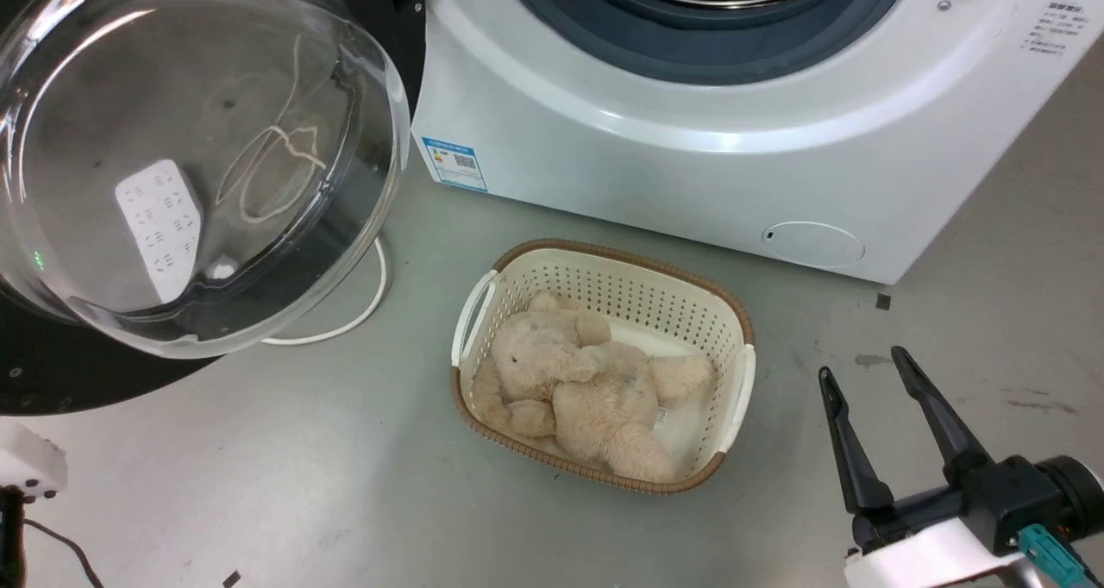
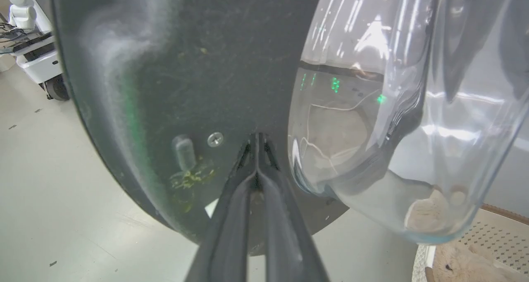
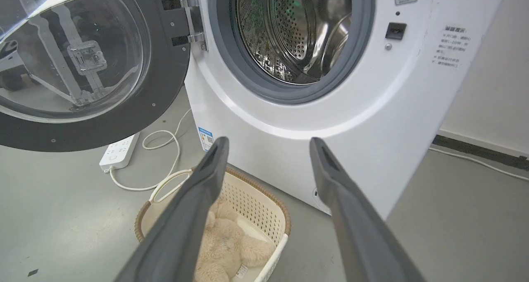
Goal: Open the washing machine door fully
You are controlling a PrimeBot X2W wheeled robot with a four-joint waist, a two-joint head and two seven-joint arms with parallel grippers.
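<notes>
Open washing machine door (image 2: 165, 67) right in front of the left gripper (image 2: 257, 140)
This gripper is pinched closed, tips right at the door's black part. The right gripper (image 1: 861, 362) is spread open, and the door is far off to its left.

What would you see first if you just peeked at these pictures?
The washing machine door, a big glass bowl in a black ring, stands open at the head view's upper left. On the floor before the washing machine, a fluffy teddy bear lies in a cream basket. The open right pincer hovers at lower right.
</notes>
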